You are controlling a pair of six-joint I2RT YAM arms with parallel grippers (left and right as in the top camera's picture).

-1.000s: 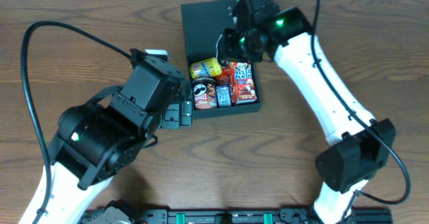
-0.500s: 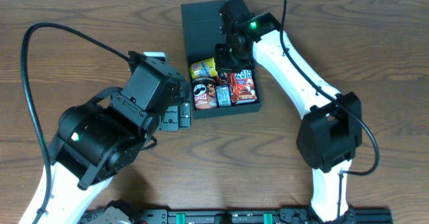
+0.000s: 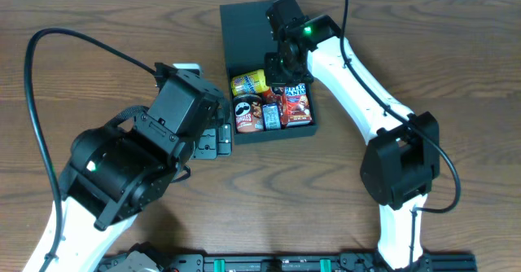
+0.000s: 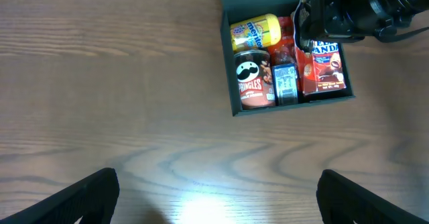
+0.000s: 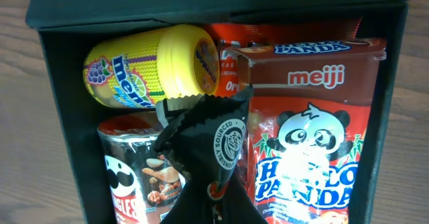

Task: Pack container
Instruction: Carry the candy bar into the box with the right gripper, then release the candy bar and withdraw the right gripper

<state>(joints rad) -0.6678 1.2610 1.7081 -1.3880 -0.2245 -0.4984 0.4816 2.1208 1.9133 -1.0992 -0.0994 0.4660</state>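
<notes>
Overhead and wrist views. Your right tool (image 3: 281, 67) hangs over the open container (image 3: 244, 24), pressed together on a black packet (image 5: 208, 150) just below it. Under the packet lie a yellow tub (image 5: 147, 66), chips can (image 5: 131, 177) and biscuit box (image 5: 315, 157). Your left tool (image 4: 218, 180) is spread wide, with the container ahead of it on the tabletop (image 4: 100, 83).

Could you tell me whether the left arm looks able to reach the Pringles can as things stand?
Probably yes. The Pringles can lies uncovered in the container, in the corner nearest the open left pincer. The right pincer, shut on a dark packet, hangs over the middle and could crowd it.
</notes>
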